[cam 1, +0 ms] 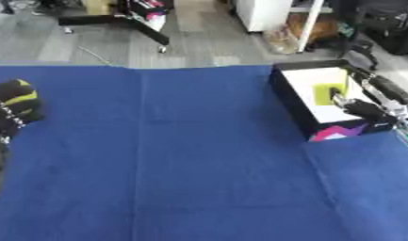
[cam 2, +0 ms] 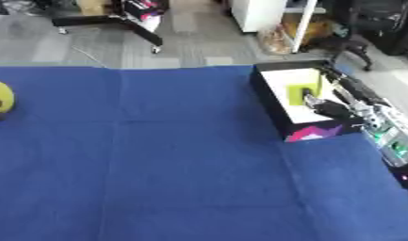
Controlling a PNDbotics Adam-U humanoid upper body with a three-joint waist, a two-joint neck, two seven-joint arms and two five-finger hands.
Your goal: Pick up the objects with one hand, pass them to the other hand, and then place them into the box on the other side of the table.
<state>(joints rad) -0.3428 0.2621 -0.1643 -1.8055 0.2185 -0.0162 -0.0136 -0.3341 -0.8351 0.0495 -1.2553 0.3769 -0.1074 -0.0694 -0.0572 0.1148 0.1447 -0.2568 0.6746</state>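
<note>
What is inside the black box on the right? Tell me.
Over the white floor of the black box is a yellow-green object. The right hand holds it and covers part of the floor; anything under it is hidden.

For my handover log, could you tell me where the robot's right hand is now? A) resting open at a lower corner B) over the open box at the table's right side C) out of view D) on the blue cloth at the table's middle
B: the right hand hangs over the box, holding the yellow-green object.
</note>
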